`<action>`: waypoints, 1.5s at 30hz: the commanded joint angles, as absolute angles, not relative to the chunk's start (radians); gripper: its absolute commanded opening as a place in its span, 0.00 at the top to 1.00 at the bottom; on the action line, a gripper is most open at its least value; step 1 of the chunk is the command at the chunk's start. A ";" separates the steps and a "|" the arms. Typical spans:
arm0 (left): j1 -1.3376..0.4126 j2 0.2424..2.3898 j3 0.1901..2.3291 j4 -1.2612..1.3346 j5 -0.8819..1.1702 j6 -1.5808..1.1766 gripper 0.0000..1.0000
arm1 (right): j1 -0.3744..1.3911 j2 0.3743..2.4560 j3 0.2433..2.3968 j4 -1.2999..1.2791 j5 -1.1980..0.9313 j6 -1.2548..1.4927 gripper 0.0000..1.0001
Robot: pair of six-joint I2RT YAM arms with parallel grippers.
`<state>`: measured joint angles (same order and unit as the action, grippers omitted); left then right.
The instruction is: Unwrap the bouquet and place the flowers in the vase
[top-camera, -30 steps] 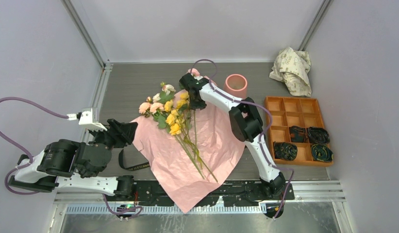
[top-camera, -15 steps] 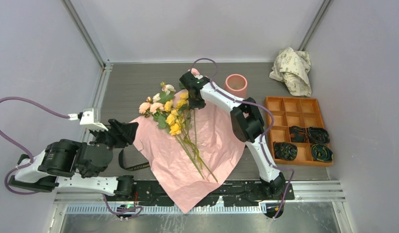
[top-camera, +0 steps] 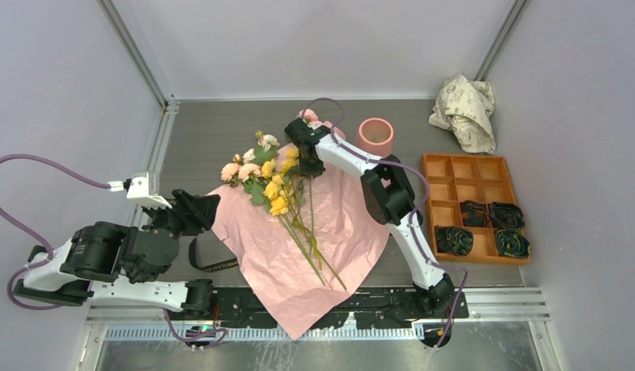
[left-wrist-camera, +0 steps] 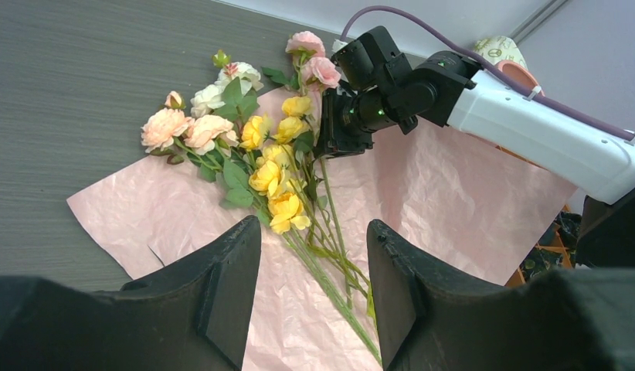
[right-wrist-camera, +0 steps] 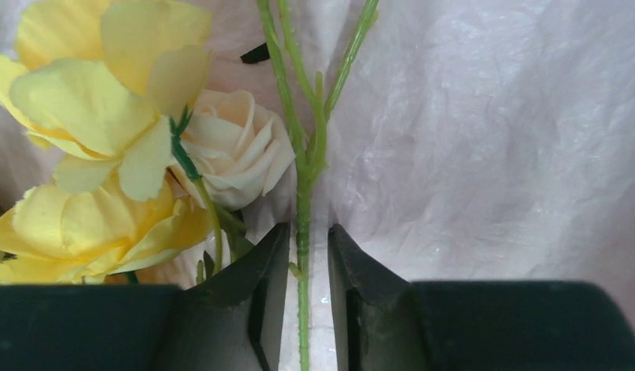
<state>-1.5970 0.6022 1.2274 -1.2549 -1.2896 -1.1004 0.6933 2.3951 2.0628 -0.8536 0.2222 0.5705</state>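
Top view first: the left arm [top-camera: 121, 251] is folded up low at the near left, elbow back, wrist aimed right at the left edge of the pink paper [top-camera: 345, 224]. The right arm [top-camera: 392, 193] stretches from its near-right base out far and left, wrist tipped down over the flowers [top-camera: 272, 182]. The paper is a crinkly sheet spread flat on the grey, wood-grained desk [top-camera: 206, 139], with the heads at the far left and the long green stems running near-right. The vase [top-camera: 375, 135], a matte salmon cylinder, stands upright just right of that wrist, off the paper.

Left wrist view: the left jaws are released, 2 chunky black fingers [left-wrist-camera: 222, 286] standing apart with nothing between them. The flowers lie on the paper well beyond them.

Right wrist view: the right jaws are narrowed around 1 thin green stem [right-wrist-camera: 303, 209], with a sliver of gap showing on each side, so not clamped as far as I can see. A cream rose [right-wrist-camera: 241, 151] and floppy yellow petals [right-wrist-camera: 98, 100] sit just left of the stem, with wrinkled paper underneath.
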 commanded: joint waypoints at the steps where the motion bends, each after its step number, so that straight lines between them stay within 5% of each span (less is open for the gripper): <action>1: -1.600 0.597 1.239 -1.245 -1.316 -1.127 0.46 | 0.690 2.401 2.090 -0.846 0.220 0.585 0.74; 6: -1.600 0.597 1.244 -1.243 -1.317 -1.121 0.46 | 0.682 2.393 2.090 -0.844 0.221 0.581 0.99; 28: -1.600 0.602 1.265 -1.177 -1.334 -1.017 0.46 | 0.738 1.790 2.046 -0.737 0.477 0.242 0.99; 45: -1.600 0.678 1.295 -1.063 -1.322 -0.902 0.45 | 0.782 1.365 1.660 0.286 0.797 -0.384 0.99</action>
<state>-1.5970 0.6598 1.2621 -1.1313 -1.2999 -0.9298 0.7822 1.3735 1.7161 -0.0994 0.7391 -0.1596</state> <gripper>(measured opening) 0.547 0.049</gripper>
